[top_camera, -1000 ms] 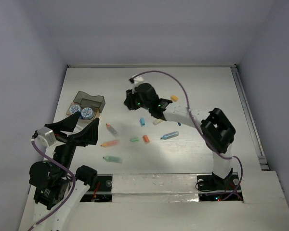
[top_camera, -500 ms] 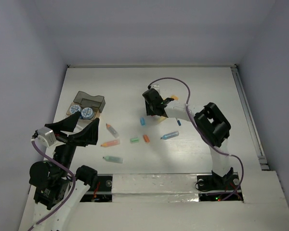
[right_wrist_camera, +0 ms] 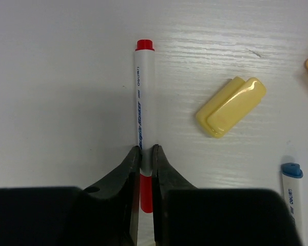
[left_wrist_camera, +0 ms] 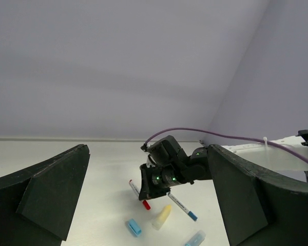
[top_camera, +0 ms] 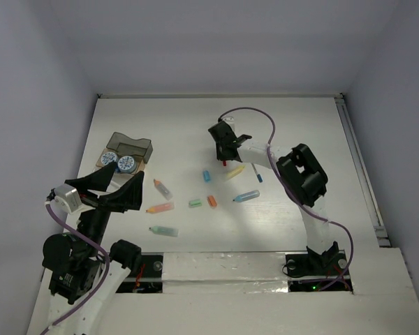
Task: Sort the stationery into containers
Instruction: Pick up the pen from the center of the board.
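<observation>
Right hand [right_wrist_camera: 145, 150] clamps one pen [right_wrist_camera: 143, 92] beside one block [right_wrist_camera: 230, 106].

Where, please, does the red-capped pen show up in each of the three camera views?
Top external: red-capped pen at centre, at the right gripper's tip.
Left wrist: lower middle, slanted.
Right wrist: centre, upright, clamped.
Shared landmark: yellow block just beside it.

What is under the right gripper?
A red-capped pen, pinched between the right gripper's fingers. Its capped end shows; the other end shows too.
</observation>
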`<control>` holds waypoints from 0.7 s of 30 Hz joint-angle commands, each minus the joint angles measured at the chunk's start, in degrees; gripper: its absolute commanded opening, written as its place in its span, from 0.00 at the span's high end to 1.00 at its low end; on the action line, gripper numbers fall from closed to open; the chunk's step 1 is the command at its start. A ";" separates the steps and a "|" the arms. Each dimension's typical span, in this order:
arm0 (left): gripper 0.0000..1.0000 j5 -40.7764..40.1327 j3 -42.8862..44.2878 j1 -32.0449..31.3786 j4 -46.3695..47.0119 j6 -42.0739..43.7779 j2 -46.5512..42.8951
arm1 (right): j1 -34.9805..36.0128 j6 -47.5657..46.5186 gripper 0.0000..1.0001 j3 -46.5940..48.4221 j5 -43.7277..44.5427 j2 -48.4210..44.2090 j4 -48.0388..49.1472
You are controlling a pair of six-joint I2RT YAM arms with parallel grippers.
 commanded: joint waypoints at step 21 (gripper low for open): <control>0.01 2.32 -0.28 -0.45 2.89 0.21 1.27 | 17.87 -11.21 0.95 22.30 -37.56 4.89 21.81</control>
